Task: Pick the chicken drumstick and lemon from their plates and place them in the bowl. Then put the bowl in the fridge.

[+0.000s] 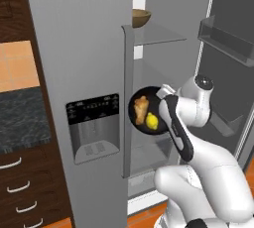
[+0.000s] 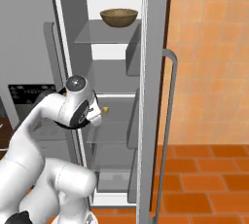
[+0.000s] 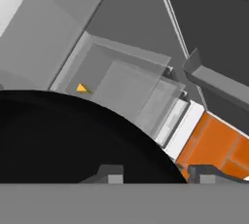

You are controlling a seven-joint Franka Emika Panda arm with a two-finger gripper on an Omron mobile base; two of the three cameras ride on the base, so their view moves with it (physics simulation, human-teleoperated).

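Left to right: closed fridge point(image 1: 74, 48) door w/ black dispenser panel point(image 1: 93, 109) at left, then open compartment. My fingers point(image 3: 154, 172) hold the bowl point(image 1: 144, 110) at its rim, just in front of the glass shelves point(image 2: 109, 133), about mid-height. Drumstick point(image 1: 141, 107) and lemon point(image 1: 152, 121) lie inside it, side by side, touching or nearly. In hand view the bowl's point(image 3: 73, 140) black wall sits between my fingertips point(image 3: 112, 173), so I'm clamped on it. Wooden bowl point(image 2: 118, 17) on top shelf, well above. Right door swung open, orange floor point(image 2: 204, 184) below.
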